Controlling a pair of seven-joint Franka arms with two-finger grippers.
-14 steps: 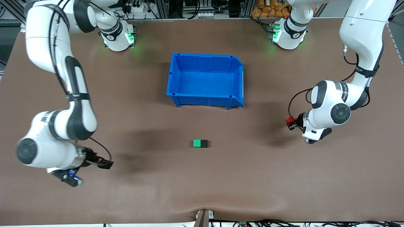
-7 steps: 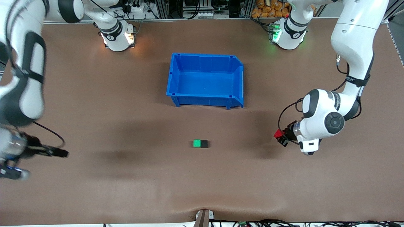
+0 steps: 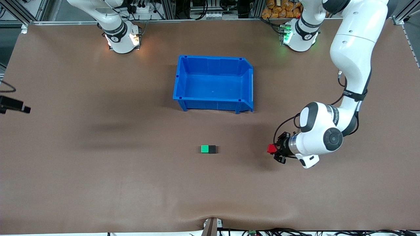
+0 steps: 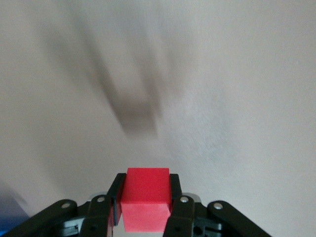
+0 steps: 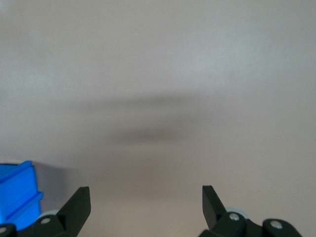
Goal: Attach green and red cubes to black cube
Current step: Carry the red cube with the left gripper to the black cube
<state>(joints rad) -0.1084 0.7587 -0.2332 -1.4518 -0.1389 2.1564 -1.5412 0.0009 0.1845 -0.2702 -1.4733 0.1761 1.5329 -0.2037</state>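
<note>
**Front view: red cube carried in the left gripper, green and black already joined**

The front view shows the left gripper up in the air over bare table toward the left arm's end, clenched on the red cube. In the left wrist view the same red cube sits squarely between the two black fingers, one on each side face, with the table's blurred surface and a dark shadow streak past it.

The green cube and the black cube lie on the brown table, touching side by side; the black one is on the side toward the left arm's end. The pair sits nearer to the front camera than the blue bin, which stands open in the middle of the table. The red cube is well apart from the pair, at about the same level in the view.

The right gripper is spread wide and holds nothing, as the right wrist view shows; a corner of the blue bin appears at the edge there. In the front view only a dark part, probably of that arm's hand, pokes in at the edge toward the right arm's end, so its exact place over the table is hard to tell.
</note>
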